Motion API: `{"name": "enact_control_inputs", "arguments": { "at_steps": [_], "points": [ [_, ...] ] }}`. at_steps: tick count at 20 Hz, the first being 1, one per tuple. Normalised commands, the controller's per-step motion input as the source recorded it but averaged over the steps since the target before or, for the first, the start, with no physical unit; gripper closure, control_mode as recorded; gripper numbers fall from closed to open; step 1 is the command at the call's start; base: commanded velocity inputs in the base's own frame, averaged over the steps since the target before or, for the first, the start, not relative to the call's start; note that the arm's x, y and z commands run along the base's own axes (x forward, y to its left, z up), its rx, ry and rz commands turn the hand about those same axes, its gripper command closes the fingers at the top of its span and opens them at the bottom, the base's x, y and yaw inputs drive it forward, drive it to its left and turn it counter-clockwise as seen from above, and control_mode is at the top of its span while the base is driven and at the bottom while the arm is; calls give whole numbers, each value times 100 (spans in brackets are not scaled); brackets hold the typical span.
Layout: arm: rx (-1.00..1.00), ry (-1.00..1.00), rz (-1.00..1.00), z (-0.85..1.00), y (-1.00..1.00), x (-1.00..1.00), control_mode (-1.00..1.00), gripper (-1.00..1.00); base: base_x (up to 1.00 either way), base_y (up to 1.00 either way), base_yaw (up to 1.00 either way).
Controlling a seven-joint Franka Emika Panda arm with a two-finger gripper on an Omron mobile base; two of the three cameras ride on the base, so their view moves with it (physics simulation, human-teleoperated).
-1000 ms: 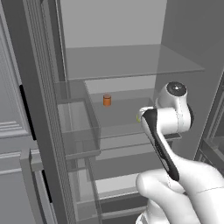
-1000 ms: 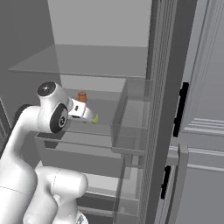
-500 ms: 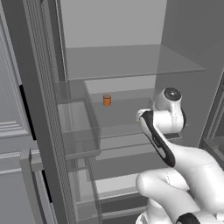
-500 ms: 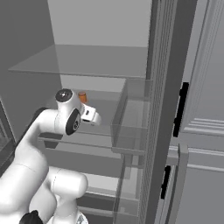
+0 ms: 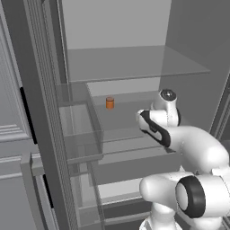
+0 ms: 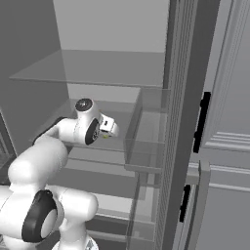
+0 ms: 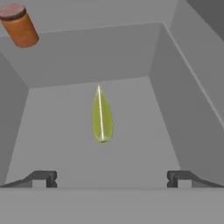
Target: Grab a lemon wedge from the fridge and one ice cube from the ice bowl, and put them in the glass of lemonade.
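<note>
The fridge (image 5: 134, 63) stands open and my arm reaches in over its middle glass shelf (image 6: 97, 146). A yellow-green lemon wedge (image 7: 101, 116) lies on that shelf, straight ahead of my gripper (image 7: 112, 179) and a short way off. The gripper is open, with its two dark fingertips (image 7: 41, 178) spread wide and nothing between them. From the right base, the gripper (image 6: 107, 133) hangs just above the wedge (image 6: 104, 136). The ice bowl and the glass of lemonade are out of view.
A small orange jar (image 5: 109, 103) stands at the back of the same shelf, left of the wedge in the hand view (image 7: 19, 25). A clear door bin (image 5: 81, 130) juts from the open fridge door (image 5: 40, 112). Another glass shelf (image 6: 97, 68) runs above the hand.
The hand has pushed deeper into the fridge along the middle shelf and now covers the orange jar in the right base view. The cameras have not moved.
</note>
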Motion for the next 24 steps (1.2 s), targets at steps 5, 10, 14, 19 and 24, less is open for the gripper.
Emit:
{"name": "enact_control_inputs", "arguments": {
  "at_steps": [5,10,14,19,24],
  "points": [
    [0,0,0,-18,0,31,-100,-100,0,0,0],
    [0,0,0,-44,0,37,-100,-100,0,0,0],
    [0,0,2,-6,0,47,-100,-100,0,0,0],
    [0,1,6,-3,1,39,-100,-100,0,0,0],
    [0,2,4,-4,12,-6,-100,-100,0,0,0]
  ]
}}
